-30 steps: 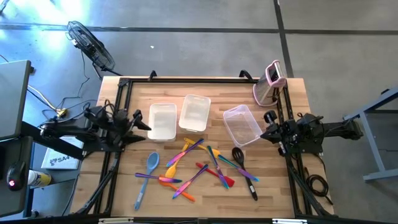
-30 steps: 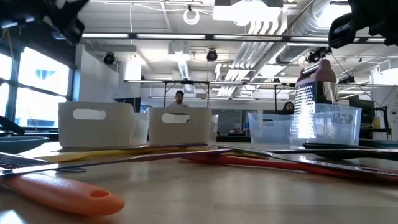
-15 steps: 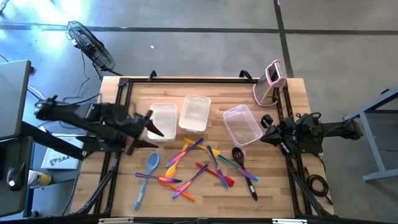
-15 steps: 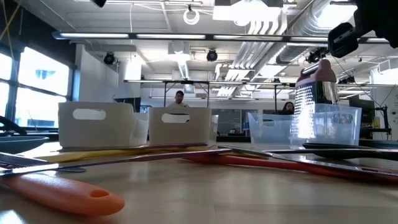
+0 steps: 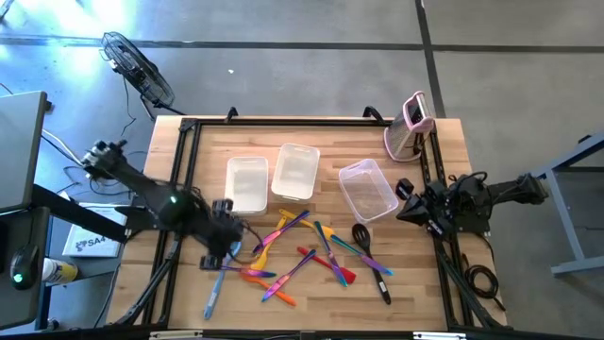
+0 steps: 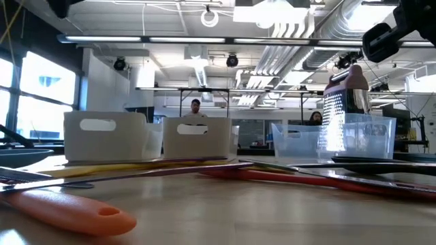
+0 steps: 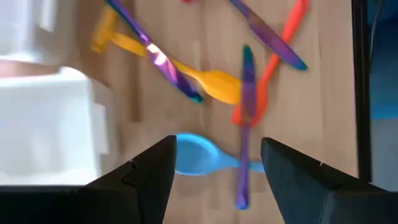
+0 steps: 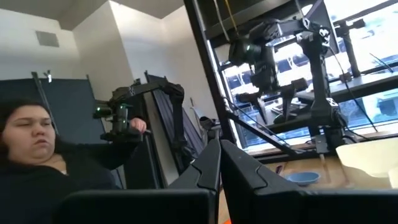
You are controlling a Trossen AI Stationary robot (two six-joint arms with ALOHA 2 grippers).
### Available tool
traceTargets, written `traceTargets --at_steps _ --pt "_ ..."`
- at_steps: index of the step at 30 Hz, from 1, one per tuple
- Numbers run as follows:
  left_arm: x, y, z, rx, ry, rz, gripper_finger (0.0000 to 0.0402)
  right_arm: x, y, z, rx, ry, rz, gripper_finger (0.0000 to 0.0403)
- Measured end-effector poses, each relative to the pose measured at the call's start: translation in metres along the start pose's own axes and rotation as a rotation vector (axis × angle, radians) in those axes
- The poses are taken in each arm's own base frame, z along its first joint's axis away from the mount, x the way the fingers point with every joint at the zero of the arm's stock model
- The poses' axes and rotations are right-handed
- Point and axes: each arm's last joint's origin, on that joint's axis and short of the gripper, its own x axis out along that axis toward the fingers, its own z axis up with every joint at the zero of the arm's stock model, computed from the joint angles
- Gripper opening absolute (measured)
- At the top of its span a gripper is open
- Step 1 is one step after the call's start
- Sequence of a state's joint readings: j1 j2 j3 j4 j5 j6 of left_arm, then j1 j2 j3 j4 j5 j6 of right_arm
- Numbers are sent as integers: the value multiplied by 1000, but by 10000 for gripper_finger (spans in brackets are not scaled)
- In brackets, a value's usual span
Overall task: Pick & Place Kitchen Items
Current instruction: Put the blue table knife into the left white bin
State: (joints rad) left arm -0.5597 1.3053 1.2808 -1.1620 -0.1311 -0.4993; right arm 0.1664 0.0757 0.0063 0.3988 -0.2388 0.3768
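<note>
We find the left gripper (image 5: 229,247) out over the tabletop near its left edge, directly above the bowl of a light blue plastic long-handled spoon (image 5: 215,292), its fingers (image 7: 149,177) spread apart and holding nothing; in the left wrist view the spoon's bowl lies between them on the bare wood. We note the spoon's handle running toward the front edge of the tabletop. The remaining slim long-handled utensils (image 5: 311,257), in purple, orange, yellow, red and black, lie scattered and partly crossed over one another across the front half of the light wooden tabletop (image 5: 444,161), between the blue spoon and the right edge; a yellow spoon (image 7: 205,79) and an orange one (image 7: 273,59) lie just beside the blue bowl. Three rectangular plastic tubs (image 5: 294,172), two white and one clear, stand in a row toward the back edge, none of them holding a utensil. An upright pink-and-white grater (image 5: 410,125) stands at the back right corner. The right gripper (image 5: 404,203) waits at the right edge, beside the rightmost tub, its fingers pressed together and empty. A person (image 8: 43,168) shows beyond the table in the right wrist view.
</note>
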Motion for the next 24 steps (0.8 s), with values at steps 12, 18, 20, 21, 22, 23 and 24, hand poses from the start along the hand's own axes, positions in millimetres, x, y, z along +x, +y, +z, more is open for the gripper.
traceTargets --at_steps 12,18,20,21,22,23,24 --pt "57 -34 7 -155 150 68 230 0 0 -4 -27 45 17 6" --pt "81 -43 6 -128 233 92 230 0 -1 -6 -53 63 11 6" --pt "88 -47 5 -131 272 75 230 0 -1 -6 -67 64 11 6" --pt "92 -48 5 -133 292 66 230 0 -1 -6 -71 64 11 6" --pt "96 -49 5 -134 313 59 230 0 -1 -6 -73 64 11 6" --pt "101 -50 5 -132 333 59 230 0 -1 -6 -73 64 10 6" --pt "105 -51 4 -131 353 59 230 0 -1 -6 -73 64 10 6"
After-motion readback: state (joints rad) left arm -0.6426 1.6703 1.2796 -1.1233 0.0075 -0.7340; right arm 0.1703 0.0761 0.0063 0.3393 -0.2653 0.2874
